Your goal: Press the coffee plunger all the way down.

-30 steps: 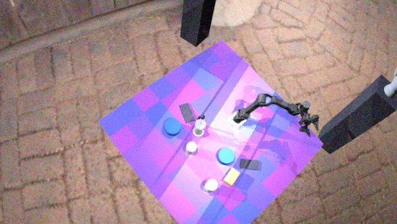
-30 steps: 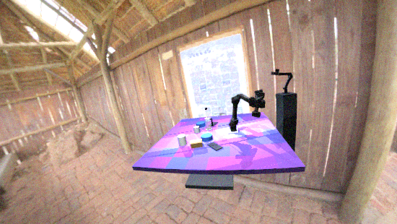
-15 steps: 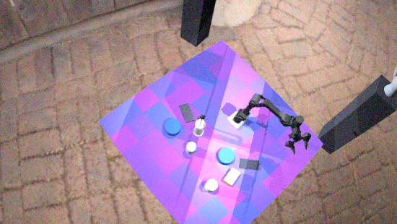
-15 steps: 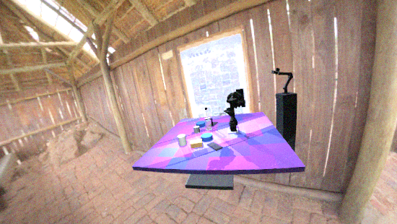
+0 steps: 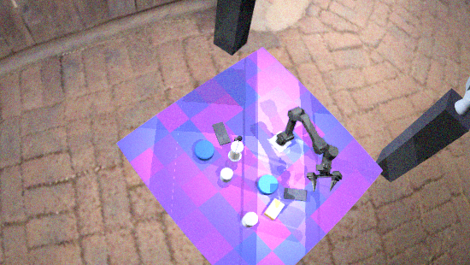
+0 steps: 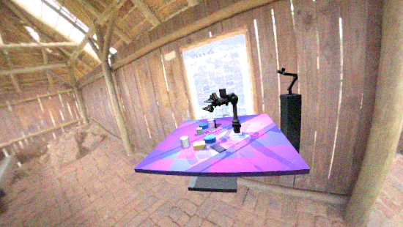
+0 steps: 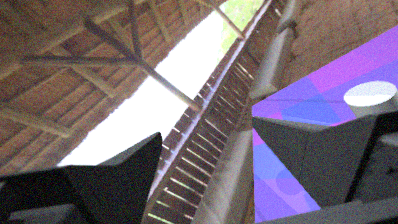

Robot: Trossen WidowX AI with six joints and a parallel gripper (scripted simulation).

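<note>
The coffee press (image 5: 235, 150) (image 6: 211, 126) stands upright on the table, pale with a white top. Its dark plunger knob (image 5: 238, 138) shows at its upper end in the top view; in the exterior view the gripper seems to cover the knob, and how far the plunger stands up is hard to tell. My gripper (image 5: 323, 189) (image 6: 204, 104) (image 7: 207, 128) is open and empty. It hangs high in the air, well away from the press, on the far side of a blue disc and a dark slab in the top view. The press is not identifiable in the wrist view.
Two blue discs (image 5: 204, 150) (image 5: 267, 185), two white cylinders (image 5: 226, 174) (image 5: 249, 219), a yellow block (image 5: 274, 209) (image 6: 198, 146) and two dark slabs (image 5: 221, 133) (image 5: 295, 194) lie around the press on the patterned table (image 5: 145, 145) (image 6: 271, 161). A white cylinder (image 7: 371, 94) shows at the wrist view's right.
</note>
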